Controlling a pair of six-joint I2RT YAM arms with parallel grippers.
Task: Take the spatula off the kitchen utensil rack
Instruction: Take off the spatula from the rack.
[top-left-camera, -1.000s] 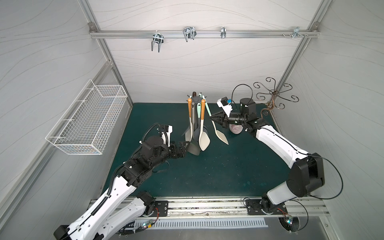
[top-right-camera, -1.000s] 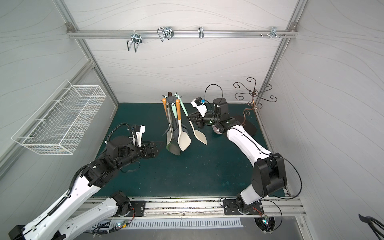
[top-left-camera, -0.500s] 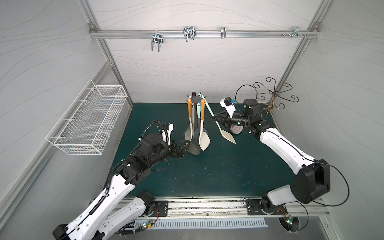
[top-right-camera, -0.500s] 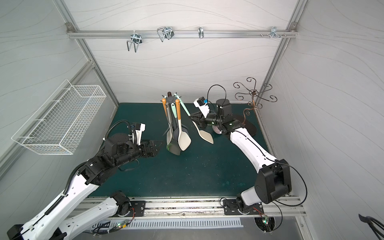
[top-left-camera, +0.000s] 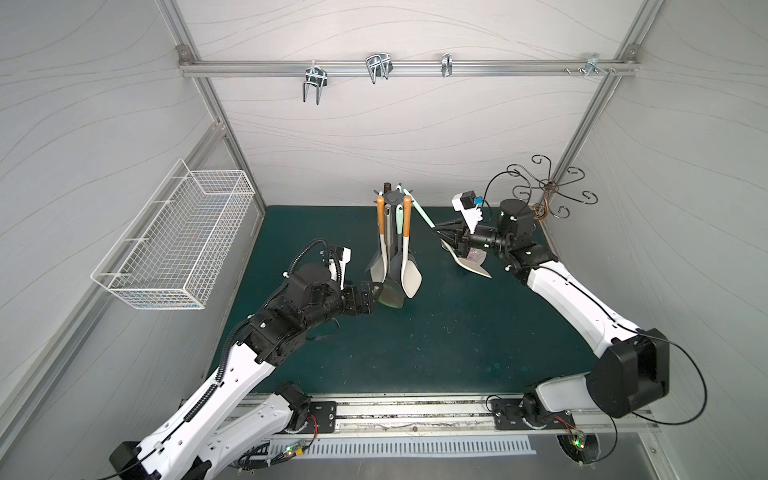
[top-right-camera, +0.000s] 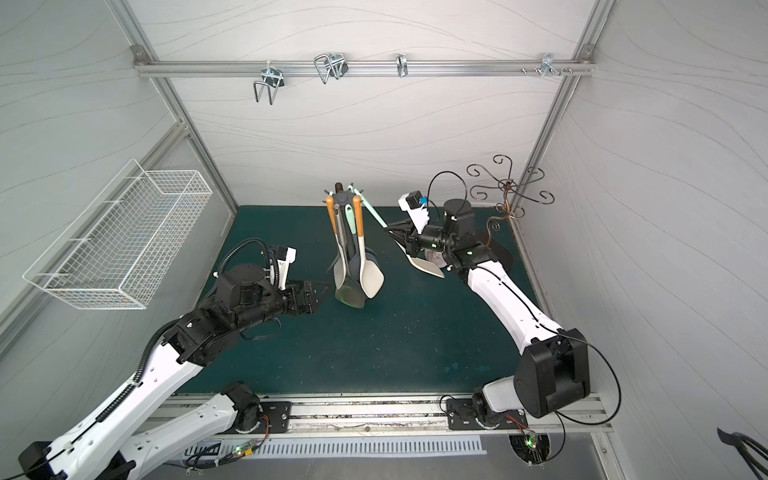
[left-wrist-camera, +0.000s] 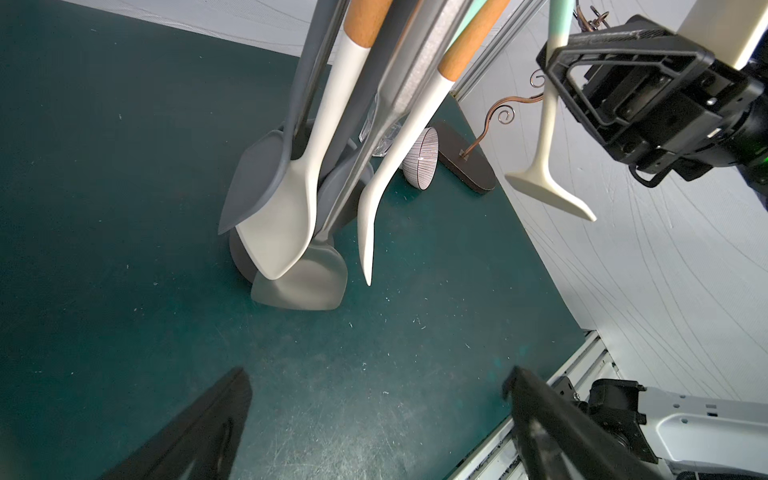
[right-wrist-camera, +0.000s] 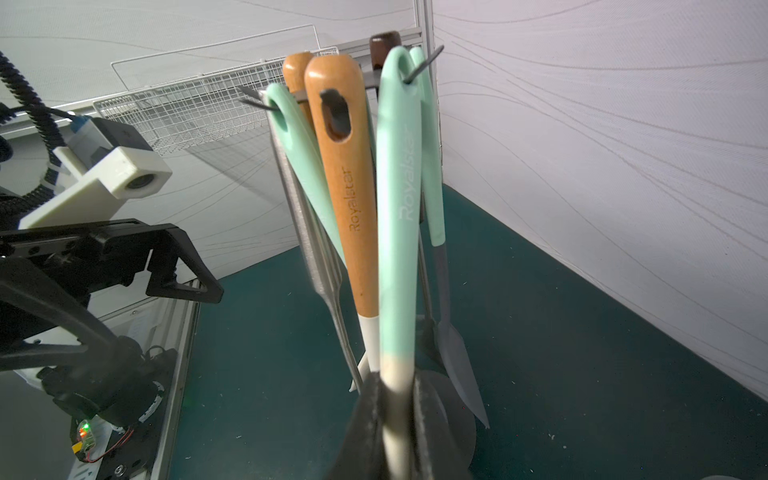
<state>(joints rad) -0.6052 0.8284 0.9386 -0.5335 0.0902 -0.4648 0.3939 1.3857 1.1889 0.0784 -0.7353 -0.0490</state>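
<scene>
Nearest, the left tool (top-left-camera: 371, 296) gapes wide and empty beside the kitchen utensil rack (top-left-camera: 390, 196); beyond, the right tool (right-wrist-camera: 397, 399) is clamped on the mint-handled spatula (right-wrist-camera: 397, 232), which leans out from the crown. Only the right wrist view shows a prong (right-wrist-camera: 424, 61) still through its handle eye, so a sideways pull could topple the rack; the left wrist view alone shows its blade (left-wrist-camera: 540, 189) clear of the worktop (left-wrist-camera: 124, 208)

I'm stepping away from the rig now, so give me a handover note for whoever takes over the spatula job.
Left end effector: open, empty, beside the blades hanging on the kitchen utensil rack.
Right end effector: shut on the mint-handled spatula just below the handle, which is tilted outward from the rack.
Done: spatula gripped.
Left: its handle hole is still on a prong; lift it off.
</scene>
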